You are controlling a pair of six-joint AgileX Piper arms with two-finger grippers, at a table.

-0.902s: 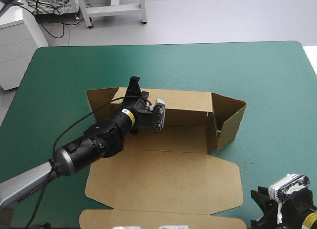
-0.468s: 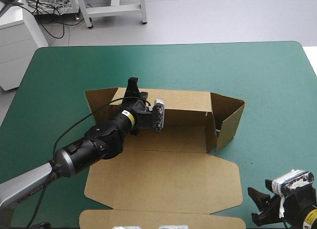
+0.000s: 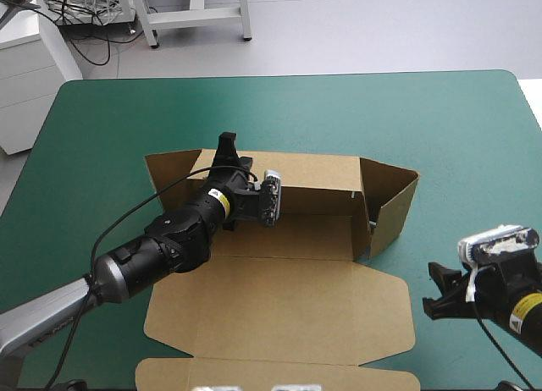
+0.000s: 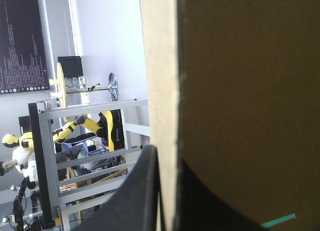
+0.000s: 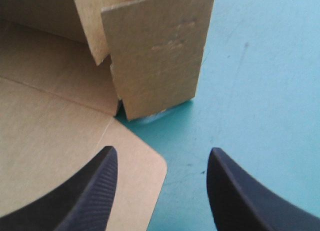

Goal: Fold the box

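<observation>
I see the brown box (image 3: pixel 279 298) mid-frame on the teal-green tabletop (image 3: pixel 440 120), plain matte board. My left fingers (image 3: pixel 226 145) pinch its raised back wall; my right fingers (image 3: pixel 440 306) stand apart, lower right.

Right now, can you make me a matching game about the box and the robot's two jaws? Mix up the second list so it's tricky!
Things:
1. left jaws
2. right jaws
3. side flap
4. big front flap

States:
a. lying flat on the table
b. open, holding nothing
c. shut on the back wall of the box
d. standing up at the box's right end

Pairs: 1-c, 2-b, 3-d, 4-a.
</observation>
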